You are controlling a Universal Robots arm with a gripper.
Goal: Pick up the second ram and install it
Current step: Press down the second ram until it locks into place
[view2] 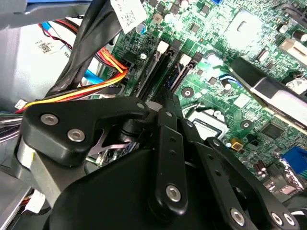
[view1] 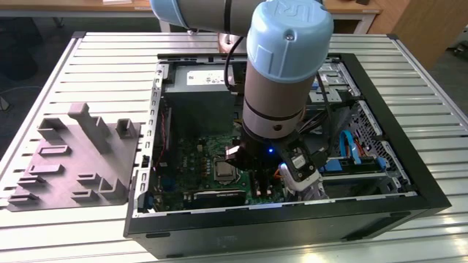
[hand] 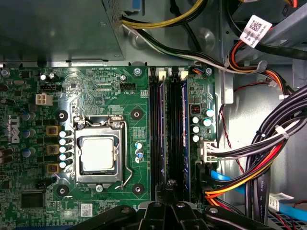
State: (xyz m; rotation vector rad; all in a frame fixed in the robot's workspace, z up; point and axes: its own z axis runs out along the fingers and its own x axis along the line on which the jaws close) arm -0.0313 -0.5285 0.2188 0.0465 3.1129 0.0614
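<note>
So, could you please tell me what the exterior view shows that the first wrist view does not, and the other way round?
From the exterior view: the grey plastic fixture on the slatted table, the whole black computer case, and the arm's blue-capped joint.
From the first wrist view: the long memory slots close up and the orange-yellow wire bundle.
Both: the green motherboard, the processor socket and the gripper, which sits at the slots' end.

readable text: DELL on the motherboard; barcode tag on cables.
</note>
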